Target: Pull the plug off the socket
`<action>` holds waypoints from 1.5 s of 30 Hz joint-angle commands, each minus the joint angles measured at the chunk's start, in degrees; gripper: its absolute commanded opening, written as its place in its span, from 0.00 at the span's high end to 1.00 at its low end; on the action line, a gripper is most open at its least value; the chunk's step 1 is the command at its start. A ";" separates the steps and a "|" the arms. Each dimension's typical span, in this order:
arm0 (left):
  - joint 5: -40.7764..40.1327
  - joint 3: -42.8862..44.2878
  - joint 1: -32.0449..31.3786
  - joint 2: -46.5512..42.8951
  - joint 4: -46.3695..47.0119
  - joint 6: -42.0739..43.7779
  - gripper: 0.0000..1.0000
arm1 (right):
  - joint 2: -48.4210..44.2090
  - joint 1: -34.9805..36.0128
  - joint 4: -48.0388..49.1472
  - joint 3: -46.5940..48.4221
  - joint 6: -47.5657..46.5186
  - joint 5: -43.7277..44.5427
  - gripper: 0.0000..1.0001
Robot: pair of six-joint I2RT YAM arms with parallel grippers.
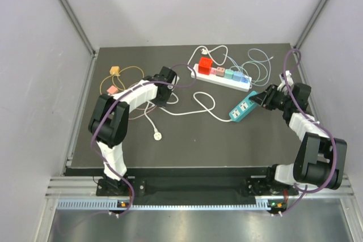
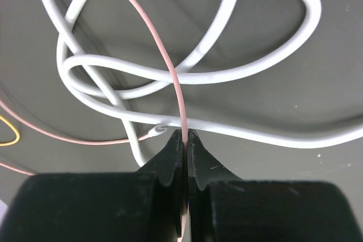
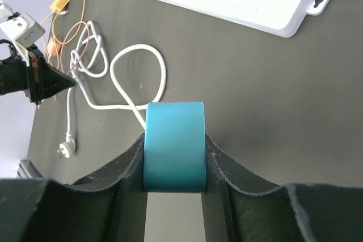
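My right gripper (image 3: 174, 157) is shut on one end of a teal socket strip (image 1: 241, 107), which it holds above the dark table. Its white cable (image 3: 142, 60) loops left to a loose white plug (image 1: 157, 135). Whether any plug sits in the teal strip I cannot tell. My left gripper (image 2: 185, 135) is shut on a thin pink cable (image 2: 164, 55) among white cable loops (image 2: 227, 72), left of centre in the top view (image 1: 170, 86). A small white connector (image 2: 156, 132) lies by its fingertips.
A white power strip (image 1: 224, 80) at the back holds red (image 1: 205, 66), pink, teal and blue plugs, with pale cables coiled behind it. An orange adapter (image 1: 115, 71) and a pink adapter (image 1: 112, 90) lie at the left. Walls enclose the table.
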 commanded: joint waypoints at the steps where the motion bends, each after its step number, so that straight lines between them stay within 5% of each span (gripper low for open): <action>1: -2.74 1.46 0.06 -2.00 -0.16 -0.37 1.00 | -1.58 -0.95 4.19 1.41 -0.67 -0.59 1.00; 10: -10.74 -6.97 3.40 -16.76 13.97 -5.72 1.00 | -1.76 -1.12 4.36 1.33 -0.41 -0.94 1.00; 16: -4.16 -10.58 16.39 -27.92 21.27 -15.47 1.00 | -1.85 -1.21 4.45 1.32 -0.23 -1.03 1.00; 20: -9.06 -10.68 22.91 -33.10 24.78 -18.56 1.00 | -2.02 -1.21 4.45 1.24 -0.23 -1.03 1.00; 35: -29.10 -8.48 23.97 -42.78 44.48 -10.92 1.00 | -1.67 -1.21 4.54 1.15 -0.23 -0.94 1.00; 45: -29.11 0.56 25.82 -39.36 47.57 -8.45 1.00 | -2.02 -1.21 5.50 0.89 0.38 -1.90 1.00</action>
